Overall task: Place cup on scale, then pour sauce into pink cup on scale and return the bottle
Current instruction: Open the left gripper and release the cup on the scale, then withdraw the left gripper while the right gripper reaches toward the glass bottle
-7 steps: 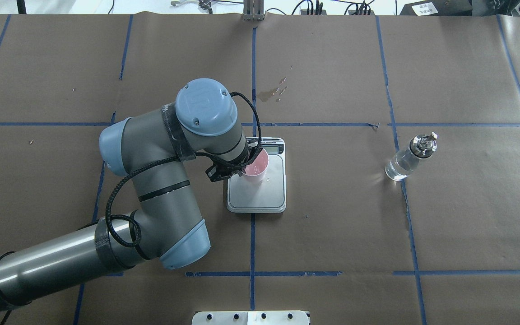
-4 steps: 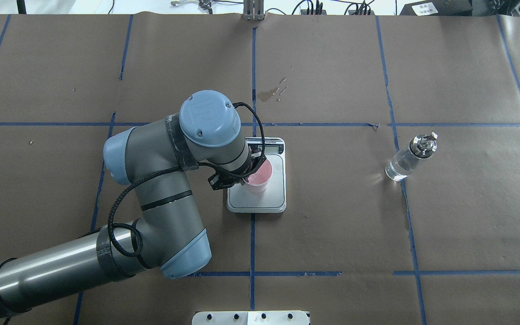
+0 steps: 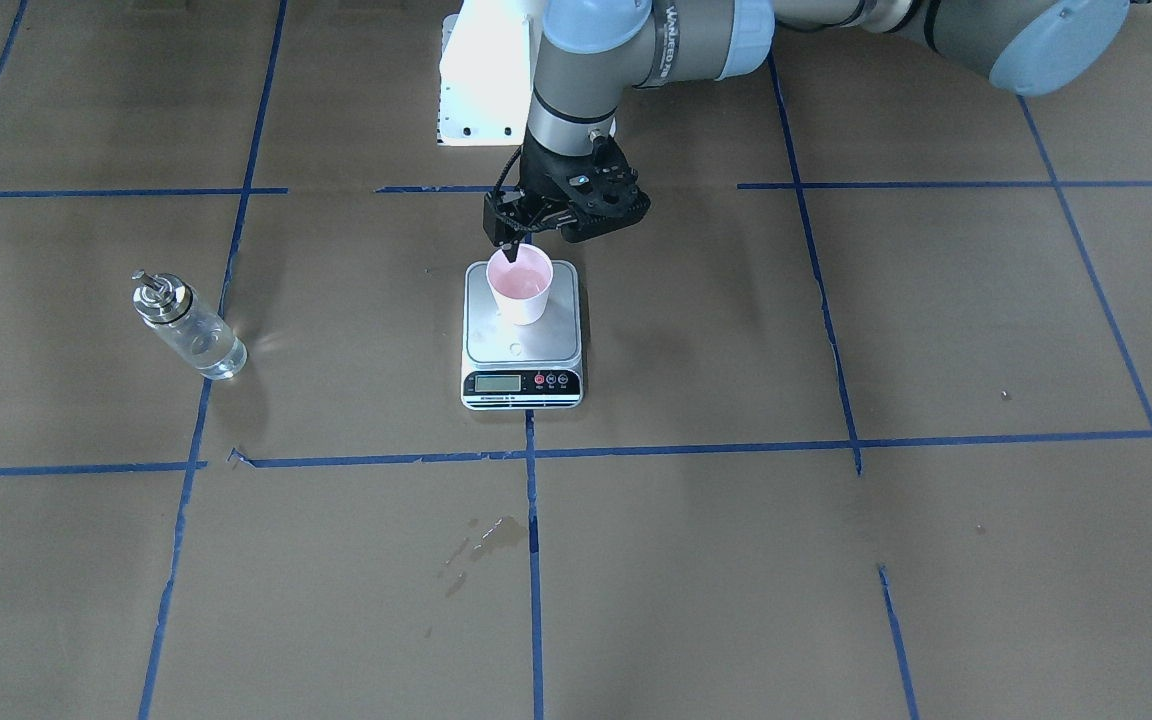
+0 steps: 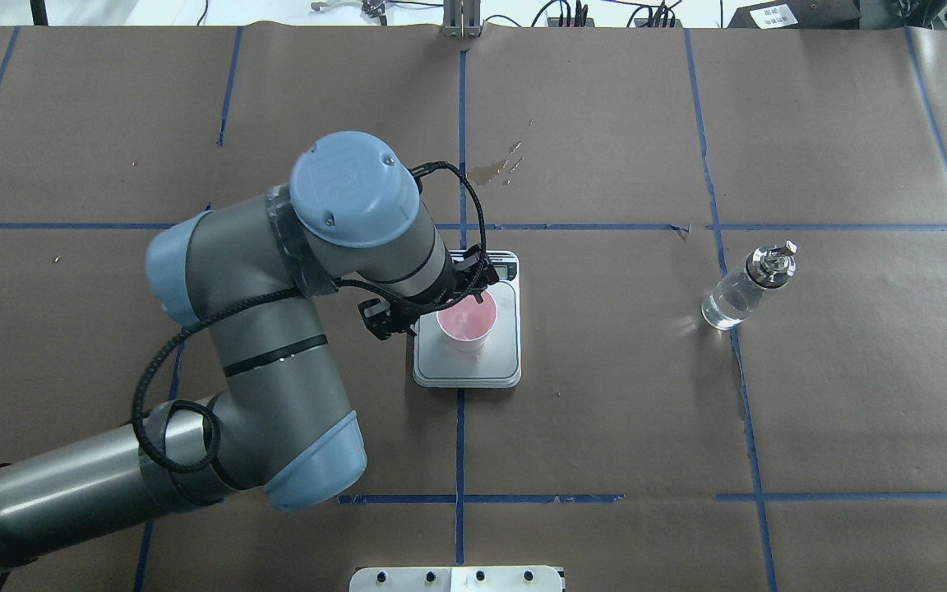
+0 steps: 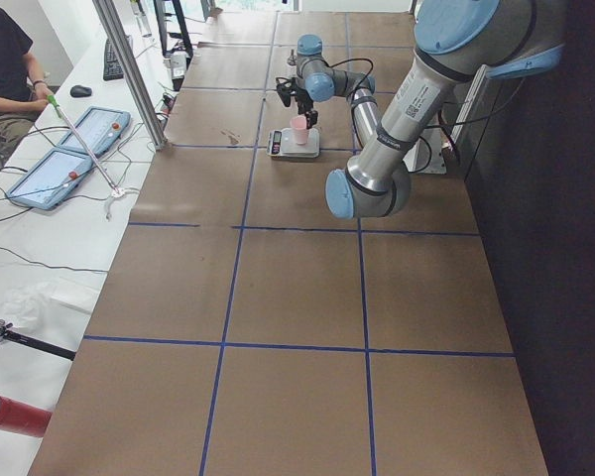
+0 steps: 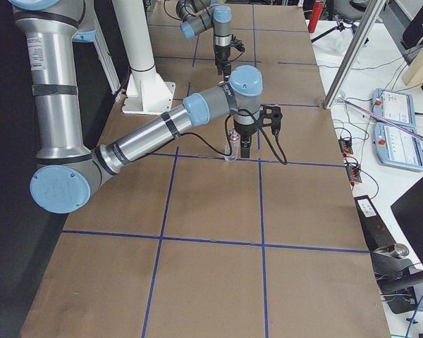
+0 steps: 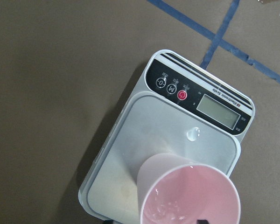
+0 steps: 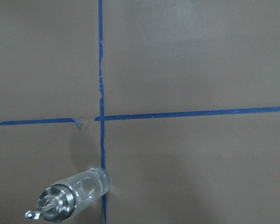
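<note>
The pale pink cup (image 3: pixel 522 284) stands upright on the steel scale (image 3: pixel 521 383) at the table's middle, also in the overhead view (image 4: pixel 466 319) and the left wrist view (image 7: pixel 191 196). My left gripper (image 3: pixel 510 246) sits at the cup's rim on the robot's side, one finger inside, and is opening to release the rim. The clear glass bottle (image 4: pixel 746 287) with its silver spout stands apart to the right and shows in the right wrist view (image 8: pixel 72 196). My right gripper (image 6: pixel 247 146) hangs above the table near the bottle. It is open.
Dried spill stains (image 4: pixel 494 171) mark the brown paper beyond the scale. A droplet (image 7: pixel 192 134) lies on the scale's platform. The white robot base plate (image 4: pixel 457 578) sits at the near edge. Blue tape lines cross the table. An operator (image 5: pixel 5 69) sits at the far side.
The cup went from tilted in my left gripper to upright on the scale. The left arm's elbow and wrist swung left. A dark part of the right arm appeared at the right edge.
</note>
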Action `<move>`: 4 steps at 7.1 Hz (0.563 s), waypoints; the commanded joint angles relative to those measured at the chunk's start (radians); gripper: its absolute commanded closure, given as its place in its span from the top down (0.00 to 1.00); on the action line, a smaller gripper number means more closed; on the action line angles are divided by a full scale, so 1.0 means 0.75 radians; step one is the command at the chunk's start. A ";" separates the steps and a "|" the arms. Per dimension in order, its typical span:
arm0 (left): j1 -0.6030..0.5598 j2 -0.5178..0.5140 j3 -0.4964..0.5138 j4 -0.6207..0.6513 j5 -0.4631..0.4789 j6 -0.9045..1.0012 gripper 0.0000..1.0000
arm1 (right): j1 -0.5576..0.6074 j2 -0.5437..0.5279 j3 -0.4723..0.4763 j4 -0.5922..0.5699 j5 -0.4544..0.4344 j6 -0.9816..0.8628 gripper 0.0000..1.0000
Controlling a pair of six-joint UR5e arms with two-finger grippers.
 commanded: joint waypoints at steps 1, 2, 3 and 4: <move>-0.193 0.014 -0.100 0.079 -0.156 0.160 1.00 | -0.215 -0.006 0.186 0.000 -0.148 0.293 1.00; -0.267 0.022 -0.100 0.087 -0.195 0.236 1.00 | -0.366 -0.012 0.284 0.002 -0.287 0.489 1.00; -0.335 0.034 -0.102 0.122 -0.215 0.344 1.00 | -0.523 -0.031 0.388 0.008 -0.460 0.675 1.00; -0.423 0.043 -0.104 0.193 -0.218 0.460 1.00 | -0.721 -0.047 0.466 0.016 -0.672 0.863 1.00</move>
